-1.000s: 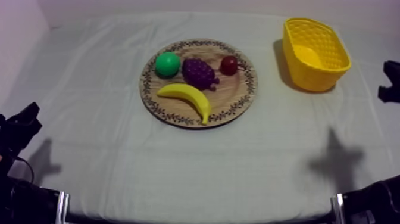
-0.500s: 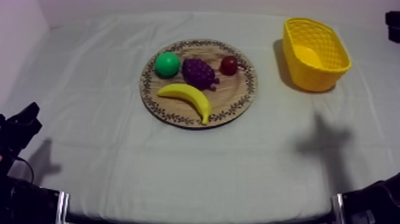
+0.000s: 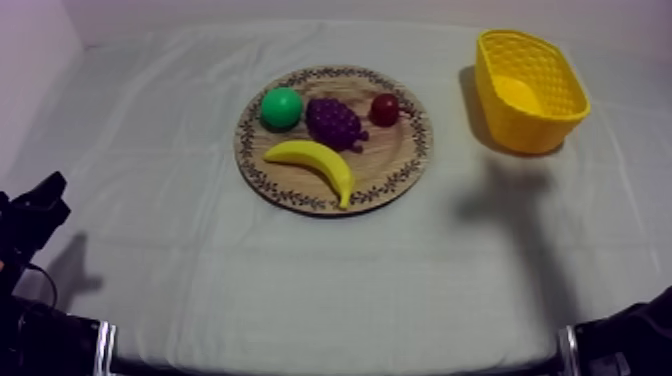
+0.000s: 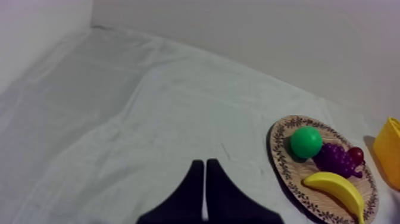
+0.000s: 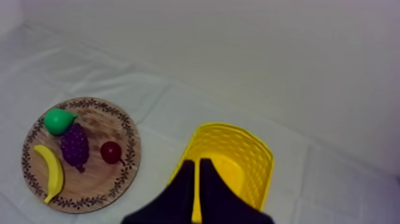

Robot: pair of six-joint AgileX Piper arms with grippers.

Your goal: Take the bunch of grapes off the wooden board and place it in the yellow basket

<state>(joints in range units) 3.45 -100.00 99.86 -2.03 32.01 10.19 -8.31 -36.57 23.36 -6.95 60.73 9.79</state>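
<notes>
Reach stage: my left gripper and right gripper, fingers pressed together; right, above basket, should next spread over grapes.

Wooden board, centre of frame: light brown grain, dark leafy vine pattern round the rim. Bunch of grapes: dark purple. Banana: yellow. Pear: bright green. Small red fruit: dark red. Yellow basket, upper right: bright yellow, woven lattice walls. Cloth: plain grey-white, faintly creased. Left gripper, right gripper: black.
</notes>
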